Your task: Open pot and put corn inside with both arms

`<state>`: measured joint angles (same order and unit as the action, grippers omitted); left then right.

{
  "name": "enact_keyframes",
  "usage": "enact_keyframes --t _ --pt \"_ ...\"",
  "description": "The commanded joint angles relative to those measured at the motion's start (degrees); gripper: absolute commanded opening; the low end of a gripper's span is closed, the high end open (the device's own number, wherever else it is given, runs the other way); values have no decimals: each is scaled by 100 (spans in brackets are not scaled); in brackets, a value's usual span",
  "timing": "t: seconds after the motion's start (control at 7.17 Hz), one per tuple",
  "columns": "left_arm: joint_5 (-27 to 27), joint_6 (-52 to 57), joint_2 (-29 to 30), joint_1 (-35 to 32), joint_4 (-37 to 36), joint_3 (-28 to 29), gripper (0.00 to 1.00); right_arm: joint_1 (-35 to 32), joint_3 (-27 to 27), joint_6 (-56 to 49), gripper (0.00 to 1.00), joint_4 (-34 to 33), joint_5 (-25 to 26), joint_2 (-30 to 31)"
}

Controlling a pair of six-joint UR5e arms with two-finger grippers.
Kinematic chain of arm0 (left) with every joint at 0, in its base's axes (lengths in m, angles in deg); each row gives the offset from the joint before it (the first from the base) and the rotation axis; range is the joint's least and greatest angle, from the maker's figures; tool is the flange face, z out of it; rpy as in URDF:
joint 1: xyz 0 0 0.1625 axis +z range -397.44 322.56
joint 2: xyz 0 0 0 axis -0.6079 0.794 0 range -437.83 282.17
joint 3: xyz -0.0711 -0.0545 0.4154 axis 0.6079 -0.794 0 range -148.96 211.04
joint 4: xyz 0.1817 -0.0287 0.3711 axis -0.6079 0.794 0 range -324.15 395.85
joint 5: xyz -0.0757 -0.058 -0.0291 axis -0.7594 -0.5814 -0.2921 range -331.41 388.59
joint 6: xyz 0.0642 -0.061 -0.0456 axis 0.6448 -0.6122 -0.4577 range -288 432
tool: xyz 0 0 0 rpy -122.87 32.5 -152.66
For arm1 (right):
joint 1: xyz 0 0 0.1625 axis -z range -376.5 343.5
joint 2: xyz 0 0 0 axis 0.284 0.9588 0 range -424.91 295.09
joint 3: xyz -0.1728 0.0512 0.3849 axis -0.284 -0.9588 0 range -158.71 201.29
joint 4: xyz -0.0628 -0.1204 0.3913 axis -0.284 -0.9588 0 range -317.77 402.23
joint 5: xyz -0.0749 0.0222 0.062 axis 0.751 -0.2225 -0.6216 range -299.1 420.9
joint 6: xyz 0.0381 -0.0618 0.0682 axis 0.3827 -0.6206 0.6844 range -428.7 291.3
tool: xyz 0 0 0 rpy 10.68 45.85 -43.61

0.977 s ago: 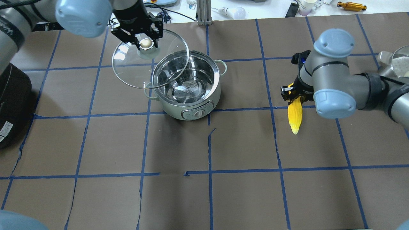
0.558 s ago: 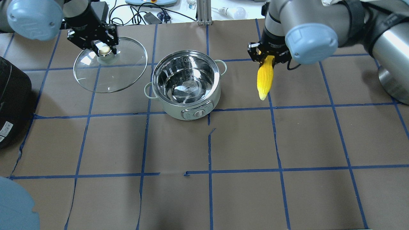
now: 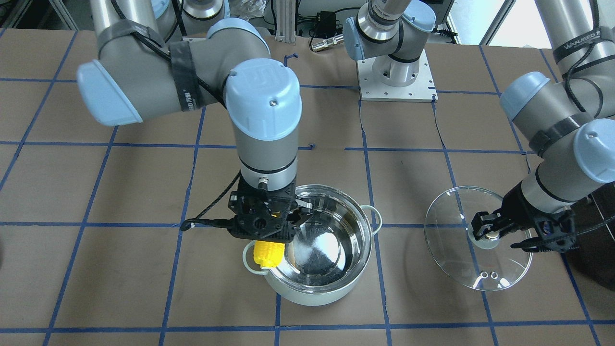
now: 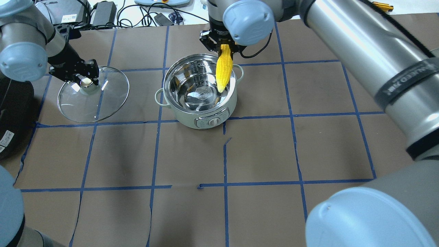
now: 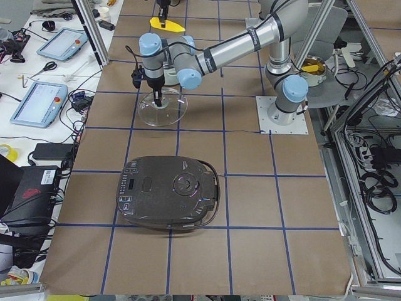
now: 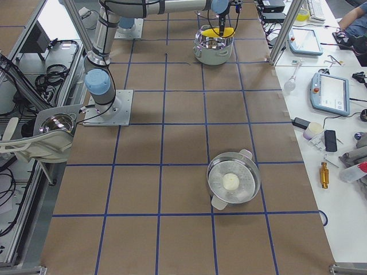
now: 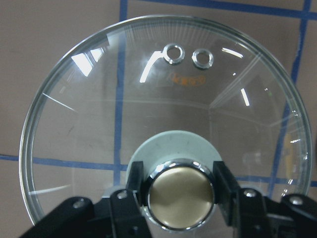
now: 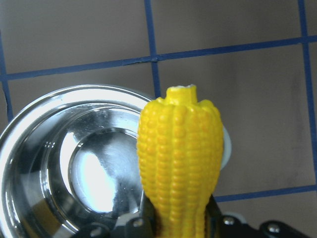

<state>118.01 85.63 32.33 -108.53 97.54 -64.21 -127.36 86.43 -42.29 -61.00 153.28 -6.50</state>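
Note:
The mint-green pot (image 4: 192,115) stands open, its steel inside bare (image 3: 319,250). My right gripper (image 4: 223,46) is shut on the yellow corn (image 4: 223,70), which hangs tip down over the pot's right rim; the corn also shows in the front view (image 3: 269,253) and the right wrist view (image 8: 181,163). My left gripper (image 4: 84,81) is shut on the knob (image 7: 181,193) of the clear glass lid (image 4: 99,103), held about level, low to the left of the pot and clear of it. The lid shows in the front view (image 3: 456,259) too.
A black appliance (image 5: 169,191) sits at the table's left end, close to the lid (image 4: 10,113). A second steel pot with a white lump inside (image 6: 232,183) stands far off on the right. Cables and devices lie beyond the table's far edge (image 4: 144,13).
My right arm carried the corn leftward from the table's right side to over the pot's rim. My left arm moved the lid further left and lower, away from the pot.

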Motion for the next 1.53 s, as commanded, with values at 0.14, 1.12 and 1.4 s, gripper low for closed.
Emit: enact_keyframes --t 0.14,1.12,1.4 --pt "-30 350 23 298 -701 -758 0 -452 -116 -21 10 -338 8 -515" --pt "-56 676 110 386 -869 -838 0 -481 60 -83 100 -391 -35 -394" --pt "-56 667 128 395 -878 -829 0 -359 86 -101 100 -356 8 -262"
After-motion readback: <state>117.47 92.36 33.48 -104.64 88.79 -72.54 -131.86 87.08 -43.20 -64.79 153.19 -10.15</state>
